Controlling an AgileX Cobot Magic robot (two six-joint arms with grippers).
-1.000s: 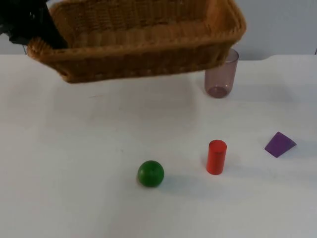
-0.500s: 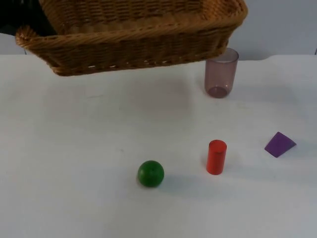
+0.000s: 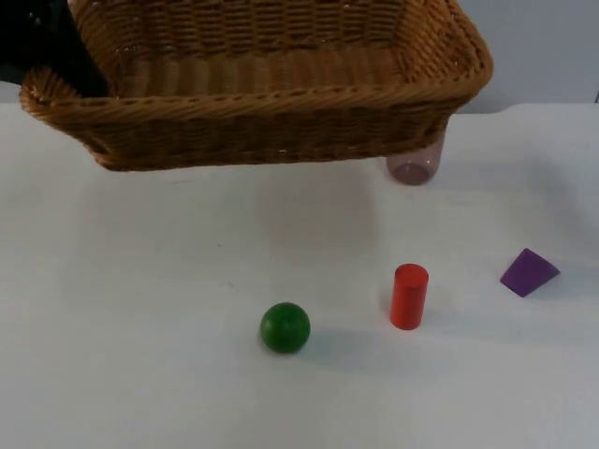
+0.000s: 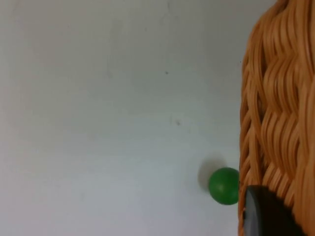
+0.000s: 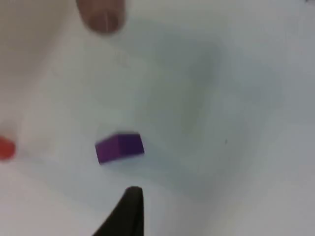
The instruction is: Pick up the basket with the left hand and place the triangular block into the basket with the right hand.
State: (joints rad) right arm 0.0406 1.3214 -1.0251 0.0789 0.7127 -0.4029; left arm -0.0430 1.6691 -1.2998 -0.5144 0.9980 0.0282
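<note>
While the left gripper (image 4: 268, 216) holds the basket (image 3: 262, 94) by its rim above the far surface (image 3: 140, 327), the right gripper (image 5: 129, 212), fingers unclear, must next drop onto the purple block (image 3: 529, 272) lying near right.

Green ball (image 3: 284, 327), red cylinder (image 3: 408, 296), tinted cup (image 3: 413, 166).

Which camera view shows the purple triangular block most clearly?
The top view: the purple triangular block lies whole and sharp on the white table, right of the red cylinder. The right wrist view shows it blurred; the left wrist view looks elsewhere.
</note>
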